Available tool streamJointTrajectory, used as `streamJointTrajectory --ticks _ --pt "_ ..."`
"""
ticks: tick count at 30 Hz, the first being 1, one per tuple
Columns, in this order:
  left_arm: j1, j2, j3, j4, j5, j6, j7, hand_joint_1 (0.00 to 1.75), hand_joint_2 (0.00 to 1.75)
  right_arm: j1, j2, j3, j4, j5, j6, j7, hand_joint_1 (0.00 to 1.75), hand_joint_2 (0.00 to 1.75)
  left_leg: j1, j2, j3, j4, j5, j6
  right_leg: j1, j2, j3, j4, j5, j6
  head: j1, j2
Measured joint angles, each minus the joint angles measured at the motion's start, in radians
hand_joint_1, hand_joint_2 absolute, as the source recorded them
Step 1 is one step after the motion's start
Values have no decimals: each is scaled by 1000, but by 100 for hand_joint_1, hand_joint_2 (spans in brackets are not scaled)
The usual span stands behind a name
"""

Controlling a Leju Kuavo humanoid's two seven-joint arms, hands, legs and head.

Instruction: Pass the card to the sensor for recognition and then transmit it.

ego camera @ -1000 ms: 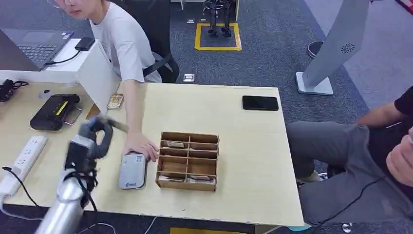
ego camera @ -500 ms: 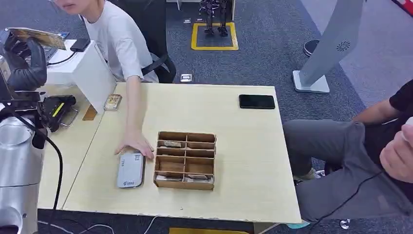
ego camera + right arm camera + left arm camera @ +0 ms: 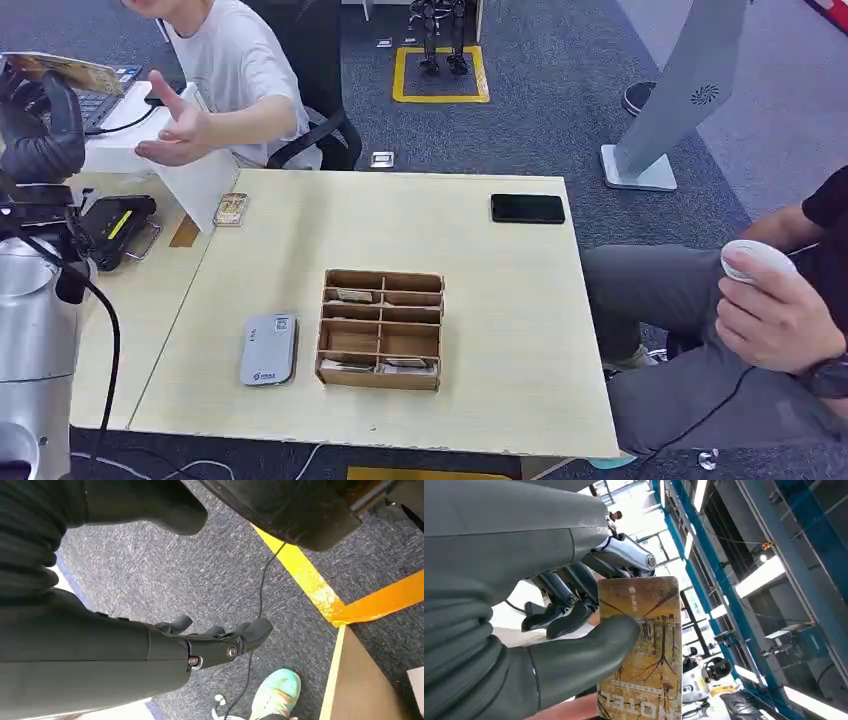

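The robot's left hand [image 3: 40, 120] held a yellow card [image 3: 65, 72] aloft at the far left of the scene, above the side desk, the card pinched between the thick thumb and the darker fingers [image 3: 569, 600]. From the wrist, the card [image 3: 639, 650] showed a printed face of bare trees, the thumb lying across its lower half. A person in a white shirt reached an open palm [image 3: 180, 130] toward it, near but not touching. The grey card reader [image 3: 269, 350] lay on the worktop [image 3: 500, 300] beside the wooden compartment box [image 3: 382, 328], well apart from the raised card.

The handover looked to be the step in hand. It seemed best done by keeping the card level and steady, its free edge toward the palm, and loosening the thumb only once the person had a firm hold; an early release would likely drop it onto the desk clutter below.

The right hand [image 3: 210, 640] hung over grey carpet, fingers held open, holding nothing.
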Motion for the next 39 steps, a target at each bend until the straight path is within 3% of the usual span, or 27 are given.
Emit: streamJointTrajectory --ticks 4,7,12,33,34,39 --pt "1 27 -2 3 -289 125 -30 175 175 0 0 3 0 0 5 -23 0 175 0 1 0 0 0 0 0 1 -1 0 0 0 0 0" --pt "3 37 -3 3 -341 145 -31 175 175 -5 -2 3 0 0 8 -31 0 175 0 1 -1 0 0 0 0 1 -1 0 0 0 0 0" --pt "19 51 -21 12 -522 152 -33 175 175 -7 -6 3 -2 0 27 -49 0 175 0 0 -1 0 0 0 0 0 -1 0 -1 1 0 0" --pt "43 53 -50 43 -597 151 -27 175 175 -6 -15 3 -2 0 32 -54 0 175 0 2 -1 0 0 0 0 3 -3 0 0 0 0 0" --pt "43 53 -50 44 -606 151 -27 0 175 -7 -15 3 -2 0 32 -54 0 175 0 2 -1 0 0 0 0 3 -3 0 0 0 0 0" --pt "44 67 -51 47 -594 140 -38 0 175 -7 -16 3 -2 0 31 -56 0 175 0 2 -1 0 0 0 0 3 -3 0 0 0 0 0"
